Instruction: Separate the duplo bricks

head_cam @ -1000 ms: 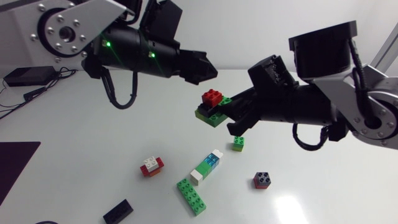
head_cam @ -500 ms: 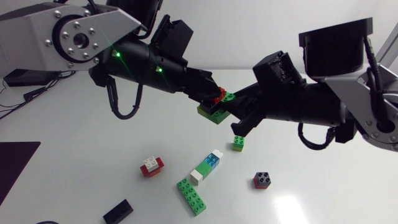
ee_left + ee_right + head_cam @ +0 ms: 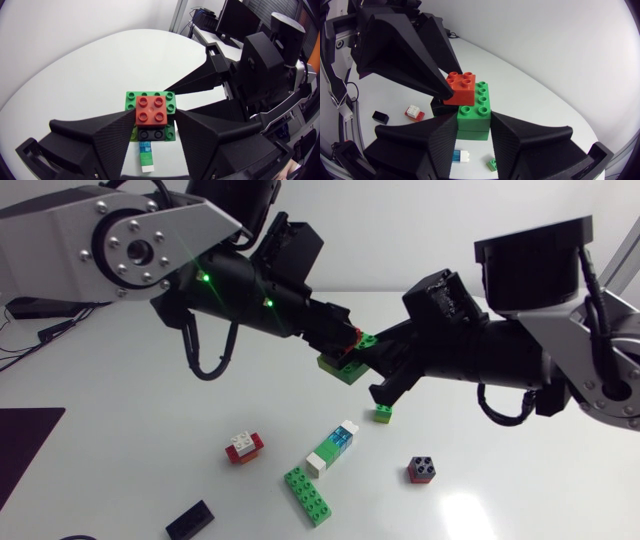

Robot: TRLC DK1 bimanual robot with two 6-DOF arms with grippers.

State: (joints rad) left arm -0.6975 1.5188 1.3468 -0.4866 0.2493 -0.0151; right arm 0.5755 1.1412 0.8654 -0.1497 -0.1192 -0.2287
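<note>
A stack of duplo bricks hangs above the middle of the table: a red brick (image 3: 351, 338) (image 3: 152, 110) (image 3: 460, 88) sits on a long green brick (image 3: 340, 367) (image 3: 150, 97) (image 3: 475, 107), with a black brick (image 3: 151, 135) (image 3: 442, 107) underneath. My left gripper (image 3: 346, 337) (image 3: 156, 114) comes in from the left and is shut on the red brick, one finger on each side. From the right, my right gripper (image 3: 368, 365) (image 3: 474, 126) is shut on the green brick, lower down.
On the table below lie a small green brick (image 3: 383, 414), a red and white brick (image 3: 244, 446), a white, blue and green row (image 3: 332, 448), a long green brick (image 3: 309, 495), a dark brick (image 3: 422, 469) and a black brick (image 3: 189, 520).
My left arm has swung in from the upper left and its fingers have closed around the red brick. The right gripper has kept the stack almost in place.
</note>
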